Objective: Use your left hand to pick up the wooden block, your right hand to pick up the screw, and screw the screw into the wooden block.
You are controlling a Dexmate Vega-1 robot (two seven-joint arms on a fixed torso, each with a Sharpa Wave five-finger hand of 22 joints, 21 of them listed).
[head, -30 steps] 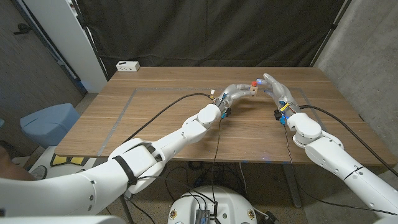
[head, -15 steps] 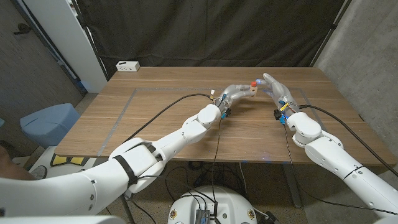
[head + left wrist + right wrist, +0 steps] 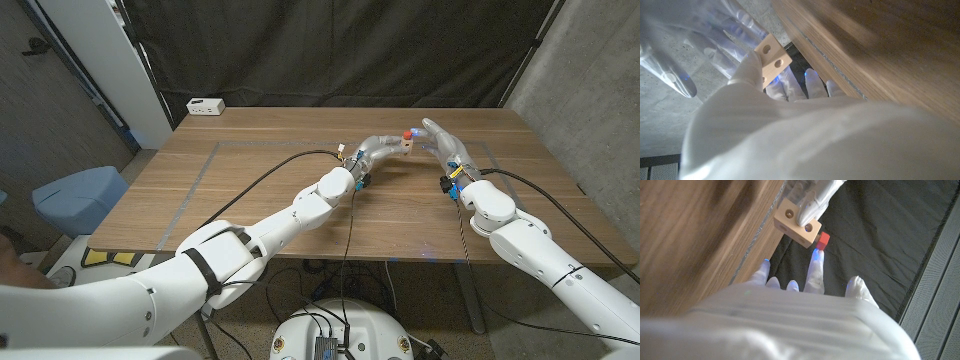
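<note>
Left hand [image 3: 378,150] pinches a small pale wooden block with round holes [image 3: 796,224], lifted above the brown wooden table [image 3: 250,190]; in the right wrist view its fingers [image 3: 815,197] wrap one end of the block. Right hand [image 3: 447,143] sits just beside the block, fingers stretched toward it, one fingertip [image 3: 816,256] touching the red-headed screw [image 3: 823,240], which sits against the block's corner. The right hand does not grip the screw. White power strip [image 3: 205,106] lies well away at the table's far edge.
</note>
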